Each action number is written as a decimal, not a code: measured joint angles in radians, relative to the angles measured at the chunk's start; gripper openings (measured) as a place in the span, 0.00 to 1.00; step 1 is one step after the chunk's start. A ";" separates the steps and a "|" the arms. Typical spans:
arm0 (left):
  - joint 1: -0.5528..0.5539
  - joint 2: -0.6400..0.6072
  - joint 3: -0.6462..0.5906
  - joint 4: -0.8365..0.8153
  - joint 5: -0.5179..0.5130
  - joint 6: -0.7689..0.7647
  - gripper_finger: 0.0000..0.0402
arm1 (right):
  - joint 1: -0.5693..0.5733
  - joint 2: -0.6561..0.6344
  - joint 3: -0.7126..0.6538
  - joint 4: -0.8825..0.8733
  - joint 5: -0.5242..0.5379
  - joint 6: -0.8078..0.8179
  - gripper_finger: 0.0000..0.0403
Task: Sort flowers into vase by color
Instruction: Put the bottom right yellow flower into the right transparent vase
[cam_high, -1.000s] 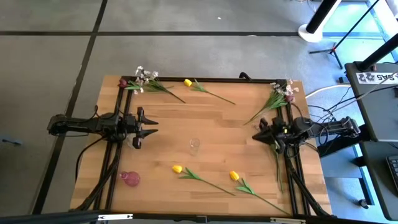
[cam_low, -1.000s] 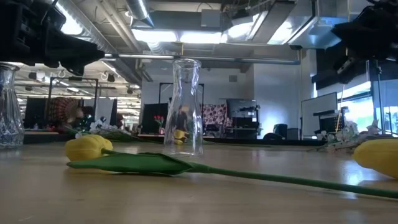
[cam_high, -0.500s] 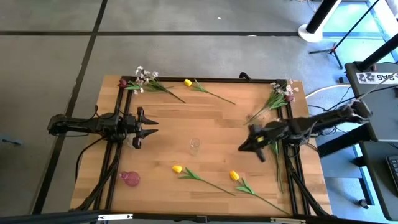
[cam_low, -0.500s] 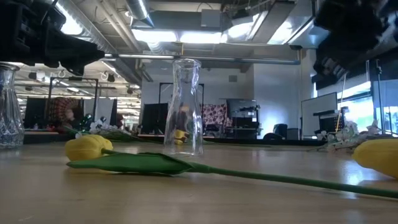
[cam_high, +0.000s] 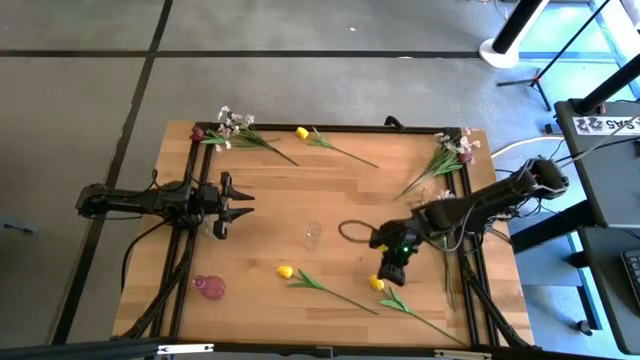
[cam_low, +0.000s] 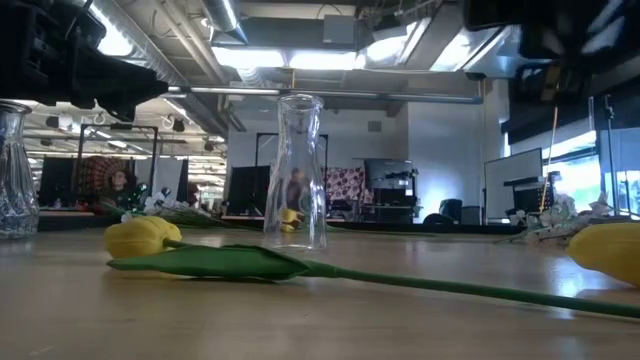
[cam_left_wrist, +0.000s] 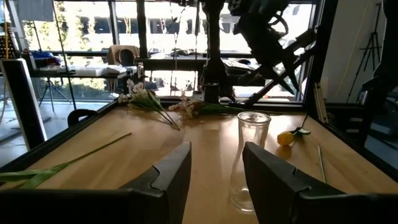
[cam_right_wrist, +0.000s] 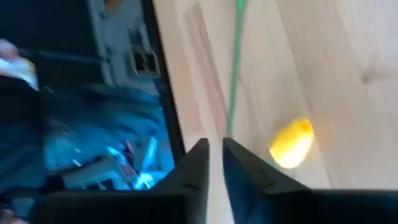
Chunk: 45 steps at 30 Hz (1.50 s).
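In the high view my right gripper hovers just beyond a yellow tulip near the table's near edge. In its wrist view the fingers stand almost together, just opening, with the tulip head and a green stem lying on the wood beyond them. My left gripper waits open at the table's left side, facing the clear vase. A second tulip lies near the vase. A third tulip lies at the far edge.
White-pink sprays lie at the far left and far right, with a dark red bloom by the left one. A small pink vase stands near the near left corner. A dark cable loop hangs beside my right arm.
My right arm has swung out from the table's right edge toward the middle and the near edge, and its gripper has turned and now stands over the yellow tulip. The flowers and vases have not moved.
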 joint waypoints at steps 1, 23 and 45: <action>0.000 0.000 0.000 0.000 0.000 0.000 0.36 | 0.011 0.007 0.016 -0.039 0.007 -0.001 0.20; 0.000 0.000 0.000 0.000 0.000 0.000 0.36 | 0.494 0.262 0.050 -0.057 0.522 0.466 0.61; 0.000 0.000 0.000 0.000 0.000 0.000 0.36 | 0.404 0.406 0.050 -0.091 0.647 0.397 0.06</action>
